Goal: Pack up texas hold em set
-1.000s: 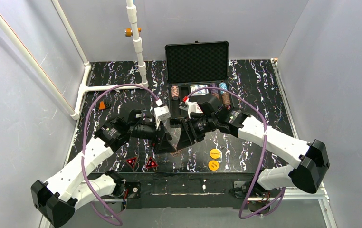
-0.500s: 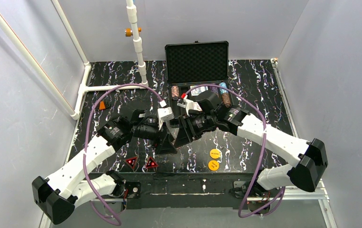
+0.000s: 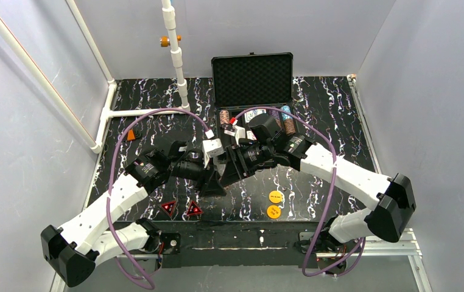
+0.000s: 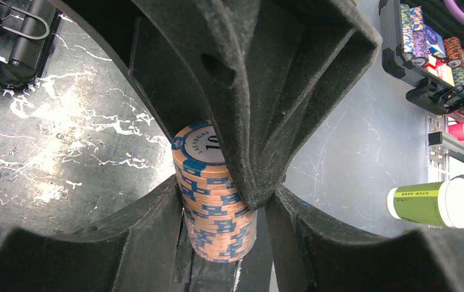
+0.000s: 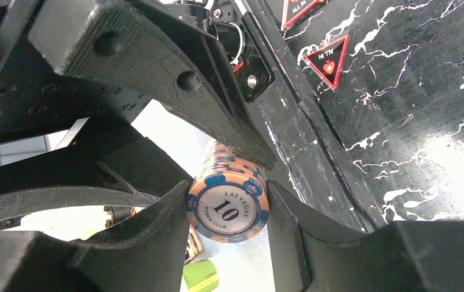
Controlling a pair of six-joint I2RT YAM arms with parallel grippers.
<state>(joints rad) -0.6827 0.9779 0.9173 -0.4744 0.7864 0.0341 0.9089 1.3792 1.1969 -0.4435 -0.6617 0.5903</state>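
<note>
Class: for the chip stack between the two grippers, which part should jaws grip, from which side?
Grip the chip stack on its curved side, jaws opposite across the round face and lying along its length. Come in square to its axis: separate chips need long contact to stay aligned.

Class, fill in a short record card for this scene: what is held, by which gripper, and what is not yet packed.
Held: stack of orange-and-blue poker chips
Right gripper: shut on the stack
Left gripper: around that stack, grip unclear
Black foam-lined case: open, lid up
Not yet packed: two round orange discs, two red-and-black triangles
</note>
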